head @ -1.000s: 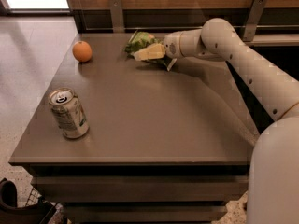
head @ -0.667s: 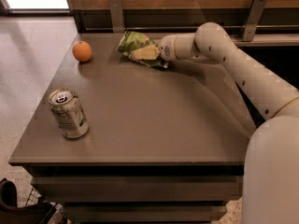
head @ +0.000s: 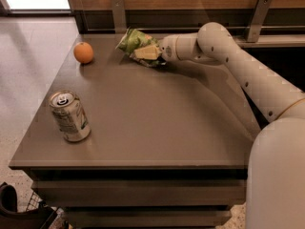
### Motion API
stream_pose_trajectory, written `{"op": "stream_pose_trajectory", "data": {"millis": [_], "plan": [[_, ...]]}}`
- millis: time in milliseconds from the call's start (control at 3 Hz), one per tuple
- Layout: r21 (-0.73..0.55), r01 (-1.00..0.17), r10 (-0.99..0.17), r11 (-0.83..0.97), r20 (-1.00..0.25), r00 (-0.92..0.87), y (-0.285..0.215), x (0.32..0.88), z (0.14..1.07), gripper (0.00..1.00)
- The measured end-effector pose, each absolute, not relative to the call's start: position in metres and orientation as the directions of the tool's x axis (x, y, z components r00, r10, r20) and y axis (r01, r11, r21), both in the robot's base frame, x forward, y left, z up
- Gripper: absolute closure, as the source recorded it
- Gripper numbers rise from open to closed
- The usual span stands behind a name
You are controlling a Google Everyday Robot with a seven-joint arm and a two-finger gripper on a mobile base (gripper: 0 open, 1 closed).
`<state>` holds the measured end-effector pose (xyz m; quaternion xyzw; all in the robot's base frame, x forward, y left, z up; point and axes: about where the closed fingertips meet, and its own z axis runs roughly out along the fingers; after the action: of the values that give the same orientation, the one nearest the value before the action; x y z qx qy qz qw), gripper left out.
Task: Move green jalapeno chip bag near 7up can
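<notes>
My gripper (head: 148,53), still closing on the green jalapeno chip bag (head: 133,39) at the far edge, has pushed it slightly left — the 7up can (head: 70,116) remains well apart, near-left.

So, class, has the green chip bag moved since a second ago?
Yes. The green jalapeno chip bag, at the gripper, has shifted slightly left toward the orange.

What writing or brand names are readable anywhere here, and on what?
No text can be read clearly.
7up can: green and white label marks, too blurred to read.
green jalapeno chip bag, by the gripper at the far side of the table: lettering too blurred to read.
orange: no markings visible.
</notes>
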<state>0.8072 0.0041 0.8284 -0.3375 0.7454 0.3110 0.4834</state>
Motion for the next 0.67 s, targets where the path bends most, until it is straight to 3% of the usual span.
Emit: {"op": "stream_pose_trajectory", "data": {"millis": [333,667], "plan": [[0.137,-0.804,-0.202,0.579,-0.931,-0.305,0.0041,0.8072,0.8313,1.0],[0.138,-0.804,-0.202,0.579,-0.931,-0.305,0.0042,0.8072,0.8317,1.0]]}}
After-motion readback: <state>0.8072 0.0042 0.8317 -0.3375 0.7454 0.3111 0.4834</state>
